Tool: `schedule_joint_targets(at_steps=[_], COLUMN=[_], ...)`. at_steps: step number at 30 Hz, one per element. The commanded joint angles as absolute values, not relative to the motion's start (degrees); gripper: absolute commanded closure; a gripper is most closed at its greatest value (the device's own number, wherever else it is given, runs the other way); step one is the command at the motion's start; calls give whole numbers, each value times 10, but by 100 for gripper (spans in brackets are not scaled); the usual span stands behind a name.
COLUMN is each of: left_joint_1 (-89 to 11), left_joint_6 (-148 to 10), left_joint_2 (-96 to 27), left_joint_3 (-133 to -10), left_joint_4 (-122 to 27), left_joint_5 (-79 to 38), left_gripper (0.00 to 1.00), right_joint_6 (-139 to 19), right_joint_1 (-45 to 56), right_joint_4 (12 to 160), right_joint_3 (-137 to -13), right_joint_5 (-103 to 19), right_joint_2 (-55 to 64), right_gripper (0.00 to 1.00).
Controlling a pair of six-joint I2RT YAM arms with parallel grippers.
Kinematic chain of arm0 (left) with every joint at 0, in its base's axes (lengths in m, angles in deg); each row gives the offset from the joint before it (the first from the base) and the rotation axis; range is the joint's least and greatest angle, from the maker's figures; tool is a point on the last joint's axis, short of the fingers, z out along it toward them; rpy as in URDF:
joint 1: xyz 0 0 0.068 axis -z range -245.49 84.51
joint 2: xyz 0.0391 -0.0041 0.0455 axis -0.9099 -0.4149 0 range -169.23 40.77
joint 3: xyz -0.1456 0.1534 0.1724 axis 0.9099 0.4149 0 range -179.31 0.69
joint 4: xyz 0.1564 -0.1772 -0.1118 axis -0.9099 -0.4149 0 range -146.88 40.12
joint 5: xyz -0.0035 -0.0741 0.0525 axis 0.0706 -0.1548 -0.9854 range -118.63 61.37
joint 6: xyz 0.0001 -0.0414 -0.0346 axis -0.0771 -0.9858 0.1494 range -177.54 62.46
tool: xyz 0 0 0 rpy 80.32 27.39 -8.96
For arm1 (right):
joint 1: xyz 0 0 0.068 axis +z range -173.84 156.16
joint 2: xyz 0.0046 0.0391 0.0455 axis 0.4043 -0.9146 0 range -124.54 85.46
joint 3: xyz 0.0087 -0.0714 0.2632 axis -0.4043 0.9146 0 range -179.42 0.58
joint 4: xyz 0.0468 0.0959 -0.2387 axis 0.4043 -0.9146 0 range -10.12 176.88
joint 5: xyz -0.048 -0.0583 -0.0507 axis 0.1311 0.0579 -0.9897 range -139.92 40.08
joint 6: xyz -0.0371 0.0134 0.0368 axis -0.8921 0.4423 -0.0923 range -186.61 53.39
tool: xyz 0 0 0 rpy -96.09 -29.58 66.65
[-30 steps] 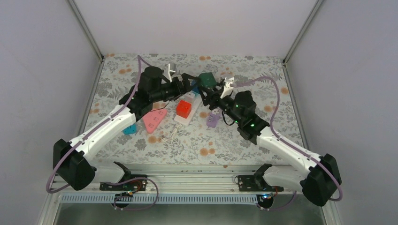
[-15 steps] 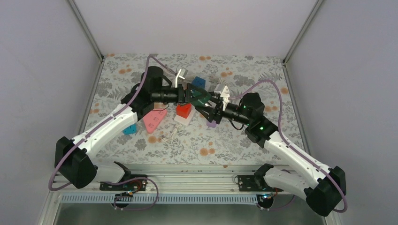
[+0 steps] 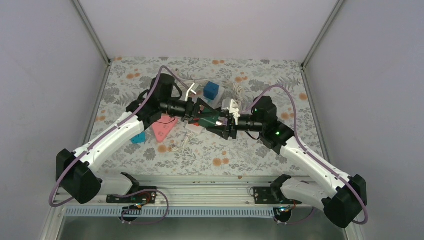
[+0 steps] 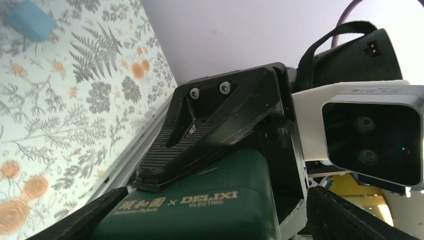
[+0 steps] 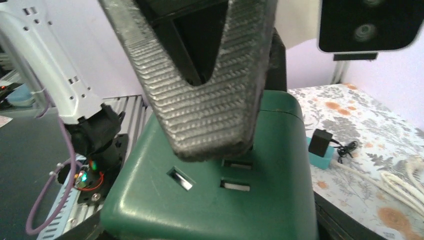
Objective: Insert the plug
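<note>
Jaws of the right arm pinch one object while those of the left close on it: the left gripper (image 3: 201,112) and the right gripper (image 3: 224,121) meet nose to nose above the flowered table (image 3: 200,155), both around the green socket cube (image 3: 211,116), which hangs in the air between them, clear of the cloth; the left wrist view shows a ribbed black finger (image 4: 210,125) of the right gripper lying flat along the cube's top, and the right wrist view shows a finger (image 5: 200,100) of the left gripper reaching over the slotted face.

By its look the cube is hard, smooth moulded plastic with rounded corners: stiff, not fragile, probably fairly light, and apt to slip or twist under a narrow pad; the flat opposite sides seem the best hold, keeping the slots (image 5: 179,179) and any pins uncovered; no pins show in these views, so which face mates cannot be told.

Gold print on the cube's side (image 4: 180,202) reads "DELIXI ELECTRIC", with Chinese characters, a cross and small lettering that looks like "Summer Palace"; a blue cube (image 3: 211,90) and a pink strip (image 3: 164,129) lie on the table nearby.
</note>
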State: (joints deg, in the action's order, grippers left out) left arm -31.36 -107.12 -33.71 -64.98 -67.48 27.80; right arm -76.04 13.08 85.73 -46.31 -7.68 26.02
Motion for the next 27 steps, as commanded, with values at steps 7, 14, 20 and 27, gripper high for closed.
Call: schedule_joint_targets(at_steps=[7,14,20,27], left_joint_1=[-317,-316,-333,-421], left_joint_6=[-1132,-1132,-1116,-1068], left_joint_2=[-294,-291,-286,-260], left_joint_3=[-606,-598,-605,-589], left_joint_4=[-688,-687,-741,-903], left_joint_5=[304,300,206,-88], left_gripper=[28,43,48,50], right_joint_6=[-833,-817,-739,-602], right_joint_1=[127,127,127,128], right_joint_4=[807,799,839,878], right_joint_3=[-492,-502,-495,-460], right_joint_5=[0,-5,-67,-200], right_joint_2=[248,237,236,263], right_gripper=[47,29,0,0])
